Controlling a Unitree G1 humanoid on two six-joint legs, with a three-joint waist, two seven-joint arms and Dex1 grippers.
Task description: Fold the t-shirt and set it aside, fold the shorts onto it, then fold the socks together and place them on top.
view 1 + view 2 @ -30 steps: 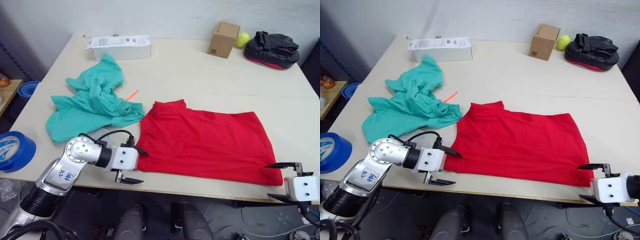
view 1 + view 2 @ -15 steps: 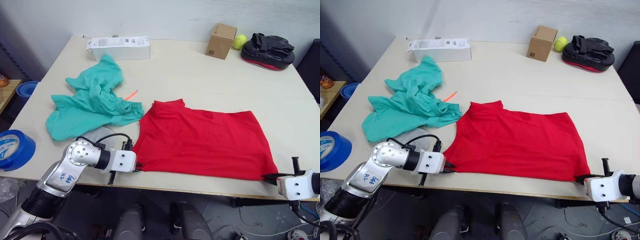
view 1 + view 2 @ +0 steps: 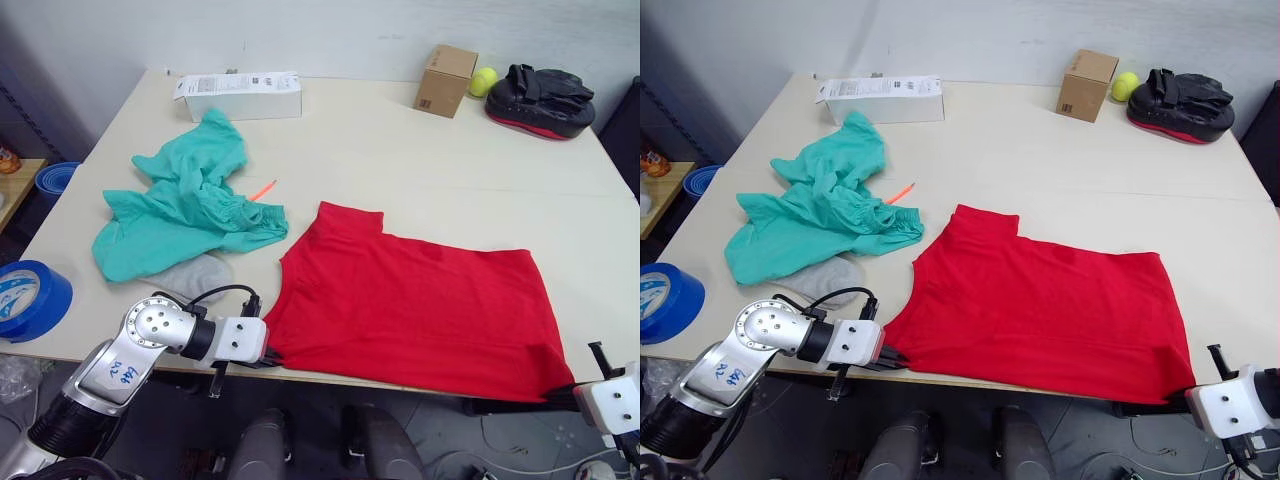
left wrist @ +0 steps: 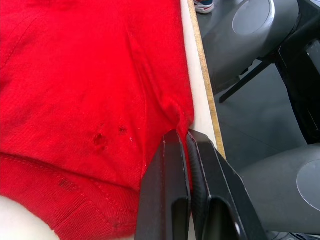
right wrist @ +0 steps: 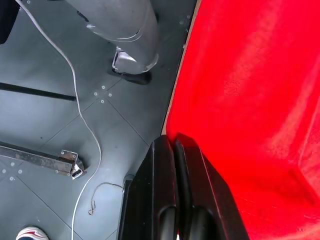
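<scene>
T-shirt [image 3: 410,305] corners are what we pinch at the near edge of the surface [image 3: 400,140]: our left claw [image 4: 186,145] is pressed together on its near left corner, our right claw [image 5: 175,145] on its near right corner. We see the shirt lying flat and spread between them. Beyond our left claw lie a grey sock [image 3: 190,275] and the crumpled shorts [image 3: 185,205], touching it, just left of the shirt.
</scene>
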